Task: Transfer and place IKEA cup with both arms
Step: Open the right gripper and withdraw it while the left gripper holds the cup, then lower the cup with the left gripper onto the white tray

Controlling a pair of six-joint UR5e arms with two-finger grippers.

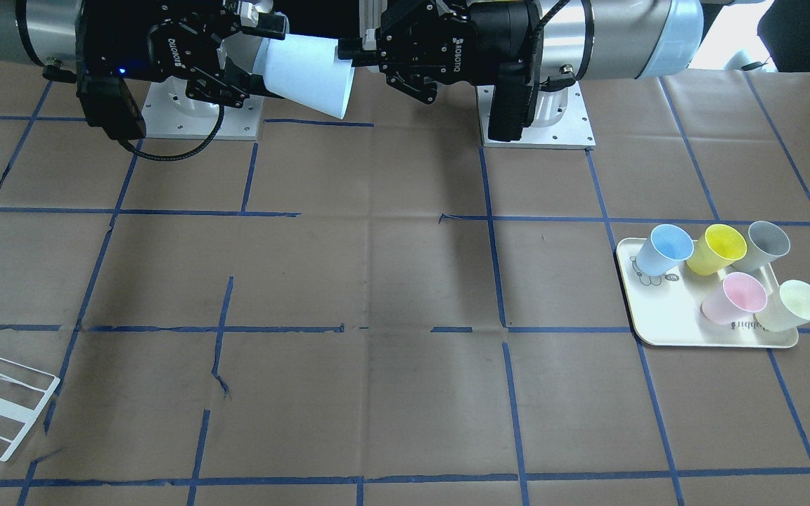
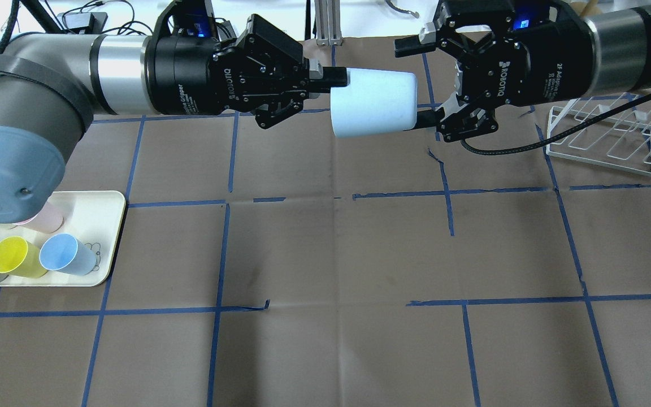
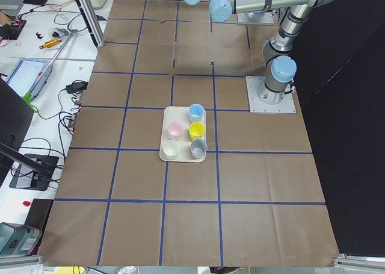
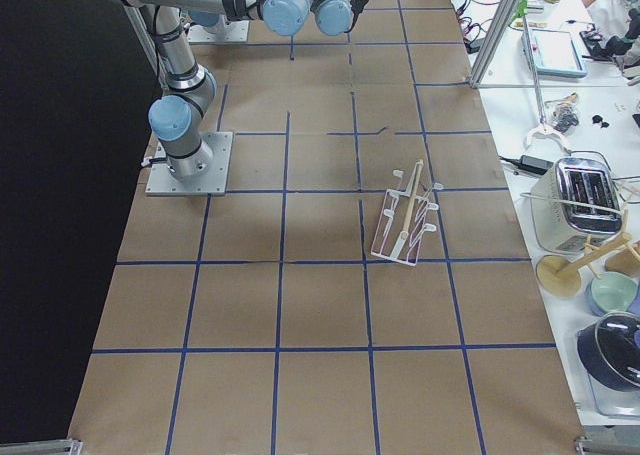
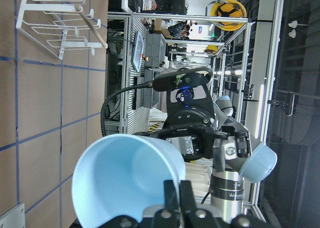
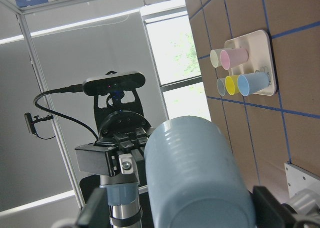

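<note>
Handover well apart from the tray (image 2: pixel 99 215): left gripper (image 2: pixel 334 79) pinches the IKEA cup (image 2: pixel 373 104) by its rim; right gripper (image 2: pixel 410 82), spread around the base, has let go and should back away.

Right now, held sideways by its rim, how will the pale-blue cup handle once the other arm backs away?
Probably light: the left gripper carries the IKEA cup sideways by a rim pinch. Its smooth taper could slip from the left gripper. On its side, it would likely roll in a curve.

pale-blue ikea cup (image 2: pixel 373 110); sideways, above table
</note>
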